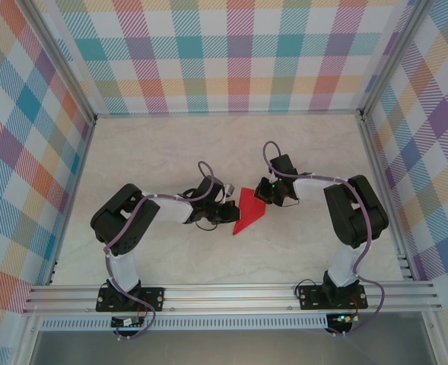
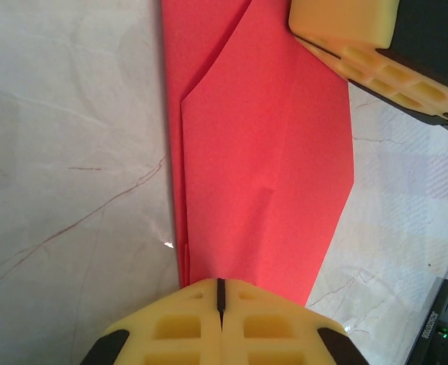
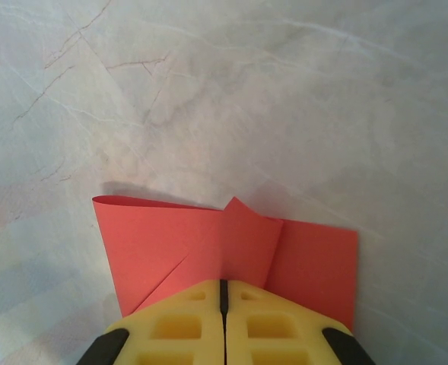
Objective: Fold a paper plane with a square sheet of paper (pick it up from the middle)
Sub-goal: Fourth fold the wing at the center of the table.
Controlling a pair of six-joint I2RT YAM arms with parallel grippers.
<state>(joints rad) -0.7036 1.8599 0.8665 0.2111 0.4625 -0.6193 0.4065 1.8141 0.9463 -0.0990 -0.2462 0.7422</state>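
The red sheet of paper (image 1: 248,211) lies at mid-table, folded into a narrow pointed dart shape with layered flaps. In the left wrist view the paper (image 2: 269,152) lies flat. My left gripper (image 2: 220,283) is shut, its tips set on the paper's near end, seen from above at its left side (image 1: 227,214). My right gripper (image 1: 264,199) is at the paper's upper right end, and its yellow fingers (image 2: 345,30) rest on the far end. In the right wrist view the right gripper (image 3: 224,283) is shut on the paper (image 3: 155,243) at the middle crease. A flap stands up there and the left edge curls.
The pale marble tabletop (image 1: 170,152) has open room all around the paper. Plaid walls (image 1: 224,53) with metal frame rails close in the back and both sides. An aluminium rail (image 1: 231,293) with both arm bases runs along the near edge.
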